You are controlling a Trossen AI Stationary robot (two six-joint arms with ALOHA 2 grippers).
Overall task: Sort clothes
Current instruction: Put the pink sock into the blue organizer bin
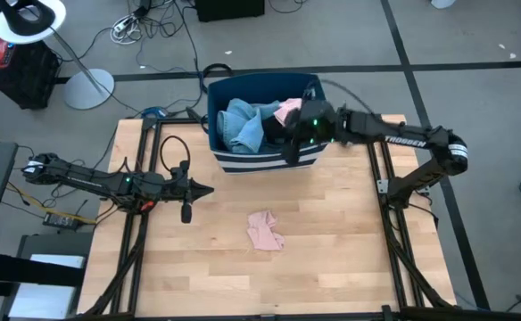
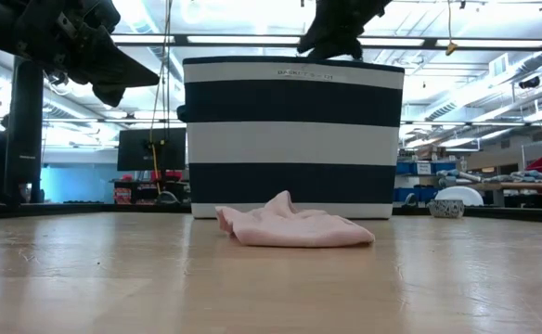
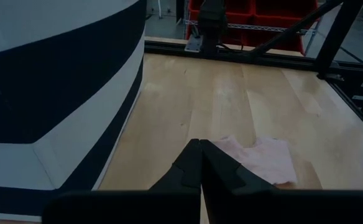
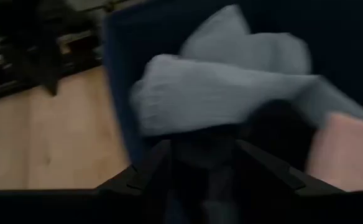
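High view: The striped bin (image 1: 262, 125) stands at the far edge of the tabletop (image 1: 332, 259) and holds most of the clothes: a light blue denim piece (image 1: 243, 125), a pink item (image 1: 287, 111) and a dark item beside them. One pale pink garment (image 1: 265, 230) lies alone on the tabletop, well apart from the bin. The right pincer (image 1: 298, 135) is above the bin's right part. The left pincer (image 1: 205, 189) waits above the tabletop, left of the bin's front.

Low view: The pale pink garment (image 2: 294, 225) lies crumpled in front of the bin (image 2: 294, 139). The right arm shows above the bin's rim.

Left wrist view: The left pincer (image 3: 199, 167) is closed and empty, its fingers pressed together. The pale pink garment (image 3: 262, 160) lies flat on the tabletop beyond it, the bin wall (image 3: 57, 93) to one side.

Right wrist view: The right pincer (image 4: 203, 163) stands with its jaws spread over dark fabric, directly below the light blue denim piece (image 4: 231, 87). That fabric is not gripped.

Judgement: Sorting is at an early stage. One garment has been set out; the bin's contents remain to be removed and placed.
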